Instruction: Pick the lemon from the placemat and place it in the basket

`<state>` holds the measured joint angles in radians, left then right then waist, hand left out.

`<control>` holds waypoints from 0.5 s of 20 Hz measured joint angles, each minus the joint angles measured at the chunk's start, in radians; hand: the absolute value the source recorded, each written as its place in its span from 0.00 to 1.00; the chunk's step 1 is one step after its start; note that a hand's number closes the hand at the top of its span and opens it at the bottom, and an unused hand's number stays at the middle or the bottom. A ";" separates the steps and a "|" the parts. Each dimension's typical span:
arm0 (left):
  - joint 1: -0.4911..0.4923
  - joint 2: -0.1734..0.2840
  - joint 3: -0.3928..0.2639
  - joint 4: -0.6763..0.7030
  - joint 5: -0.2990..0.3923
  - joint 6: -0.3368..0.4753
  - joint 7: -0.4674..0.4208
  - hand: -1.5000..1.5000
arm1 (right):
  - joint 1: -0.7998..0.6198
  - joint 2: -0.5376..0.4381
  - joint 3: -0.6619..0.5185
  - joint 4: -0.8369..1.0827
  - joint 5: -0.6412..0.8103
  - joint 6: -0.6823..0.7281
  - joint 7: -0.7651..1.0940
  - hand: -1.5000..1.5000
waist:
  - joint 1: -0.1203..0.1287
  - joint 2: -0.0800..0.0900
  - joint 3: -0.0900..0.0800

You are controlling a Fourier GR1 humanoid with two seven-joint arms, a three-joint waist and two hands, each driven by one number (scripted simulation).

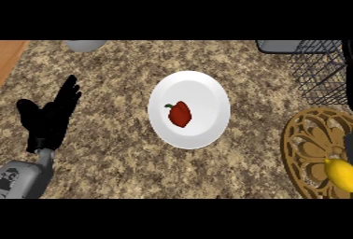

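The yellow lemon (340, 173) lies on the round, gold openwork placemat (310, 149) at the lower right edge of the head view, partly cut off by the edge. A black wire basket (322, 70) stands at the upper right, behind the placemat. My left hand (48, 116) rests open at the left, fingers pointing up, far from the lemon. A dark vertical shape at the right edge just above the lemon is too cut off to identify. My right hand does not show.
A white plate (200, 88) with a red bell pepper (180, 114) on it sits mid-counter. A grey round object (85, 45) shows at the top left. The counter top is speckled brown stone, with a wooden strip (10, 56) along its left.
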<state>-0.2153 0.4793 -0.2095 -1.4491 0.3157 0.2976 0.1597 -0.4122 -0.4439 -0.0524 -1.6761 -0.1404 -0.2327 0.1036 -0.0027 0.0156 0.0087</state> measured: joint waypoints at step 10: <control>0.102 -0.053 -0.061 0.078 0.025 -0.039 0.044 0.50 | 0.031 0.053 0.346 -0.149 -0.362 0.611 -0.035 0.00 | 0.056 -0.009 0.000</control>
<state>-0.1129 0.4260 -0.2704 -1.3713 0.3409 0.2581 0.2039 -0.3814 -0.3911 0.2936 -1.8251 -0.5022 0.3786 0.0688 0.0531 0.0070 0.0083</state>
